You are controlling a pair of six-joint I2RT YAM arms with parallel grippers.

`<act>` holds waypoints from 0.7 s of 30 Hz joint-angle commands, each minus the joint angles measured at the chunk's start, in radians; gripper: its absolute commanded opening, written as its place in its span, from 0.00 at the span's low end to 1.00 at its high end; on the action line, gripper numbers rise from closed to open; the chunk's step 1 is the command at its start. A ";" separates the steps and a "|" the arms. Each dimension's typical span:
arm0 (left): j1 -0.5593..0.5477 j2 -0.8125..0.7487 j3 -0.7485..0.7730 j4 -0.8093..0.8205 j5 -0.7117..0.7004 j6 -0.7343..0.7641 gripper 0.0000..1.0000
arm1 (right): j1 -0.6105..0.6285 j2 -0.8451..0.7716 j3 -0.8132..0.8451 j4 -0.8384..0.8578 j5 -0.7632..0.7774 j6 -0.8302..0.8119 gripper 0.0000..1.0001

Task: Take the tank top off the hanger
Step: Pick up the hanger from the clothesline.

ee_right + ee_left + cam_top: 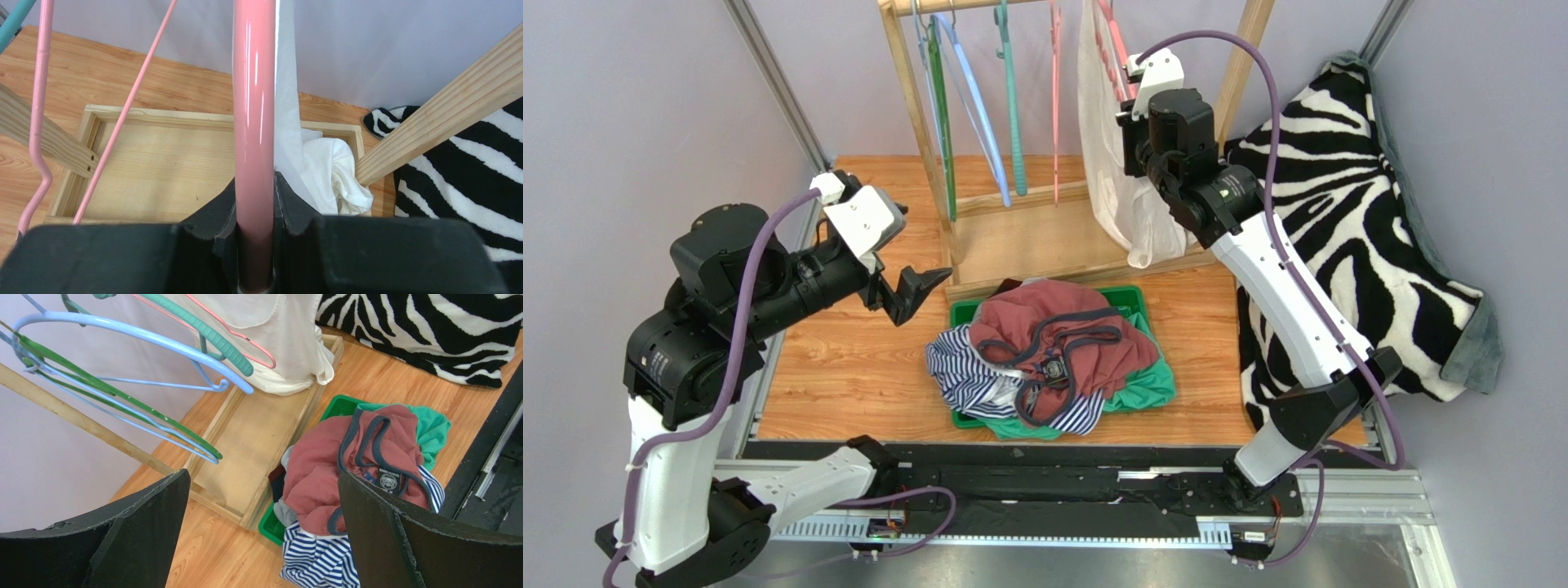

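Note:
A white tank top point(1109, 147) hangs from a pink hanger point(1114, 43) at the right end of the wooden rack point(913, 98). My right gripper point(1131, 119) is up beside the cloth. In the right wrist view it point(254, 184) is shut on the pink hanger bar point(254, 110), with the tank top point(319, 168) draped just to the right of the jaws. My left gripper point(911, 289) hovers high, left of the rack base, fingers spread wide and empty. From the left wrist the gripper point(263, 478) looks toward the tank top point(276, 349) and its hanger point(248, 342).
Bare green point(940, 110), blue point(979, 116), teal point(1012, 116) and pink point(1055, 110) hangers hang left of the tank top. A green bin point(1136, 295) heaped with clothes point(1051, 343) sits before the rack's base tray point(1032, 239). A zebra blanket point(1357, 233) lies at right.

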 commanded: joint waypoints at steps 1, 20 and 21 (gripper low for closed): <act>0.005 -0.003 -0.010 0.014 -0.001 -0.008 0.99 | 0.008 -0.087 -0.026 0.087 0.039 0.011 0.00; 0.007 -0.010 -0.003 0.013 -0.012 -0.005 0.99 | 0.045 -0.228 -0.344 0.729 0.077 -0.136 0.00; 0.007 -0.012 -0.006 0.013 -0.014 -0.005 0.99 | 0.045 -0.222 -0.326 0.727 0.079 -0.139 0.00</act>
